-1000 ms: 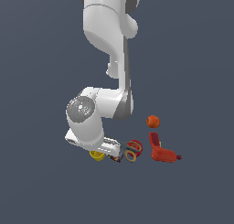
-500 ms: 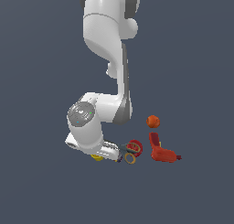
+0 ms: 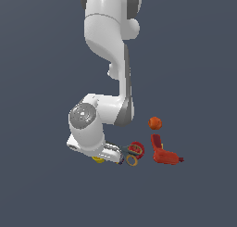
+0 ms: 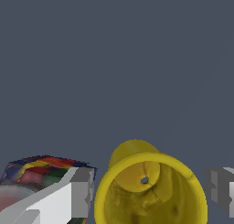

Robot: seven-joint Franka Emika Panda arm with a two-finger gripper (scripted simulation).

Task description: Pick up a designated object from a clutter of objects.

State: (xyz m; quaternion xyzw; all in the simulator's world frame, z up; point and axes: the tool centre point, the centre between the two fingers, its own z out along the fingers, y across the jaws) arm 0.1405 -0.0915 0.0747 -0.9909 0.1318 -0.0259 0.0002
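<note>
Lower than a second ago, the arm (image 3: 109, 59) has folded down so that its wrist now sits just above the cup (image 3: 98, 159), and most of that cup has gone out of sight under the hand in the exterior view, where only a sliver of yellow shows below the white housing. Nothing else in the clutter except the scissors appears to have shifted. From the wrist view the cup (image 4: 151, 189) lies on its side with its hollow mouth towards the camera, a small hole at the centre of its base, and the fingers (image 4: 82, 191) stand spread, one on each side of the cup and apart from its rim; the gap between the pads and the yellow wall is plain on both sides, so nothing is pinched. Just beside the cup, behind one finger, lies a small dark box (image 4: 43, 170) with a many-coloured top. In the exterior view, taking the cup as the mark, the red-and-cream ring (image 3: 137, 149) lies close by towards the exterior view's right, with the scissors (image 3: 127, 157) between ring and cup, their yellow loop handle just beside the ring. Farther the same way lies the red drill-like tool (image 3: 164, 154), and the orange ball (image 3: 155, 123) sits above the tool in that picture, well apart from the cup. All of it rests on a plain dark grey worktop (image 3: 194, 189).
</note>
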